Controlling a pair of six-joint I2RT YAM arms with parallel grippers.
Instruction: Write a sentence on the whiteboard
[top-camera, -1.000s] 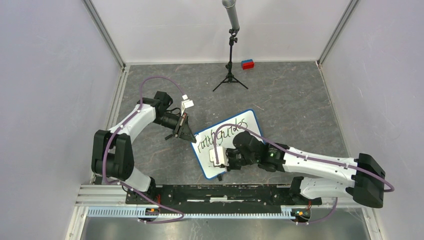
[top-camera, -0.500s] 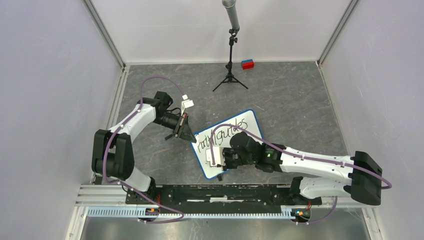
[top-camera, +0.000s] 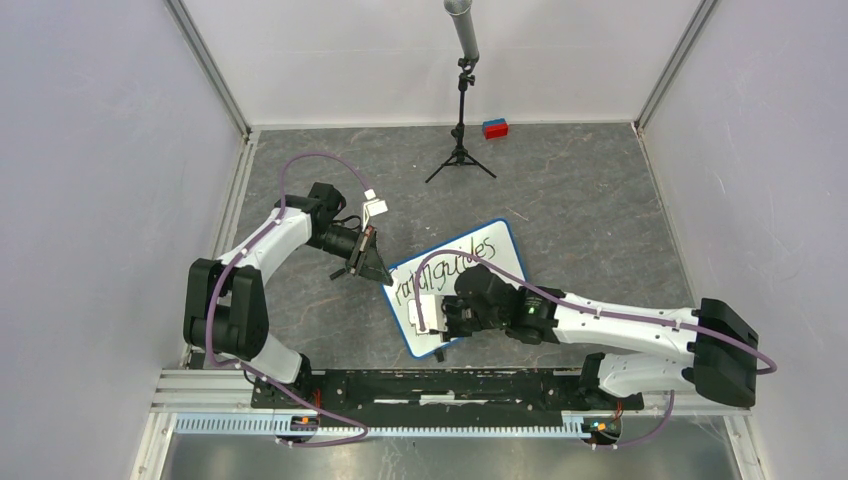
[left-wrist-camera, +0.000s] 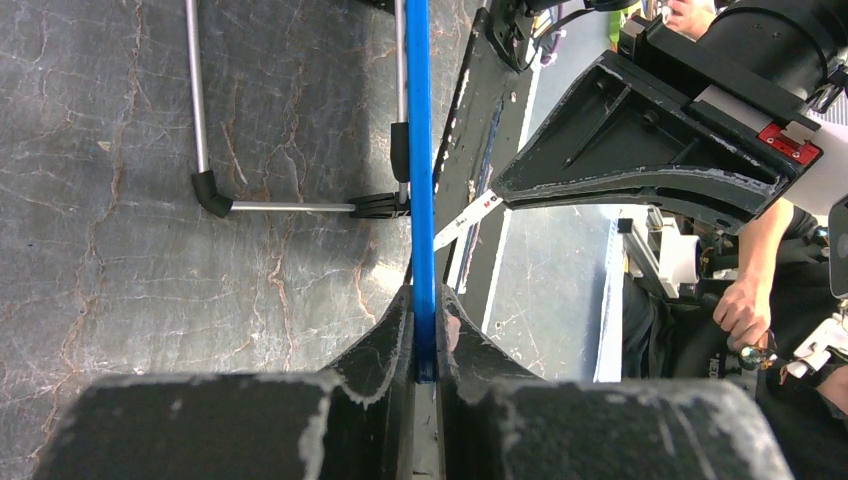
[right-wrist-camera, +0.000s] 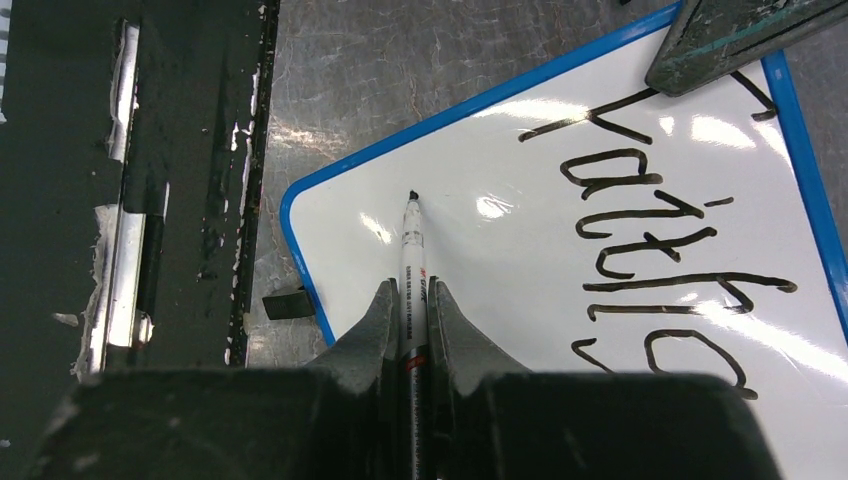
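Observation:
The whiteboard (top-camera: 500, 262) lies tilted on the grey table, white with a blue rim. One line of the sentence (top-camera: 470, 260), black cursive reading roughly "Faith guides", runs along its far side and also shows in the right wrist view (right-wrist-camera: 660, 240). My left gripper (top-camera: 378, 272) is shut on the board's blue rim (left-wrist-camera: 420, 150) at its left corner. My right gripper (top-camera: 436, 322) is shut on a white marker (right-wrist-camera: 412, 250), tip at the blank near-left part of the board (right-wrist-camera: 470, 250). I cannot tell whether the tip touches.
A small black tripod (top-camera: 460, 150) with a grey pole stands behind the board. A red and blue block (top-camera: 494, 128) lies at the back wall. The black base rail (top-camera: 440, 385) runs close to the board's near corner. Walls enclose the back, left and right sides.
My right gripper with the marker has moved slightly left over the board toward its near-left corner. The left gripper and the board have not moved.

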